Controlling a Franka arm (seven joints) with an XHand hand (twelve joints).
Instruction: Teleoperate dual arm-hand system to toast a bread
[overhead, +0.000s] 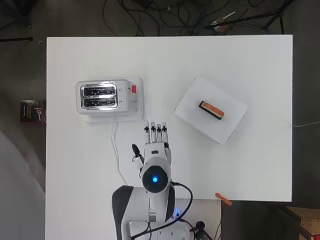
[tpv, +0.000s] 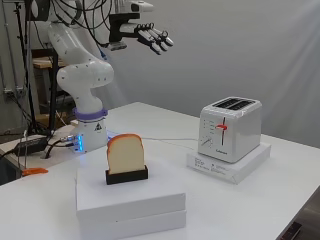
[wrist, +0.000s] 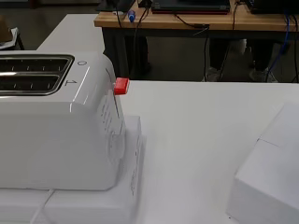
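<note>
1. Hand (tpv: 150, 37): raised high above the table (overhead: 260, 165), fingers straight and slightly spread, released, holding nothing. In the overhead view it sits near the arm's base, between the toaster and the box stack, touching neither.
2. Bread (tpv: 125, 153): one slice standing upright in a black holder (tpv: 127, 175). From overhead only its orange crust edge shows. Holder and slice rest on top of the white box stack (tpv: 130, 207), near its middle.
3. Box stack: two flat white boxes, one on the other, set at an angle on the right half of the table in the overhead view.
4. Toaster (overhead: 106, 96): white, two slots on top, both appearing empty. It stands on a flat white box (tpv: 230, 162), well apart from the bread.
5. Lever (wrist: 121, 86): red, on the toaster's end face, at the upper part of its slot.
6. Cord (overhead: 117, 155): white, runs from the toaster across the table toward the arm's base.
7. Small orange item (overhead: 223, 199): lies at the table's near edge, right of the base; its nature cannot be determined.
</note>
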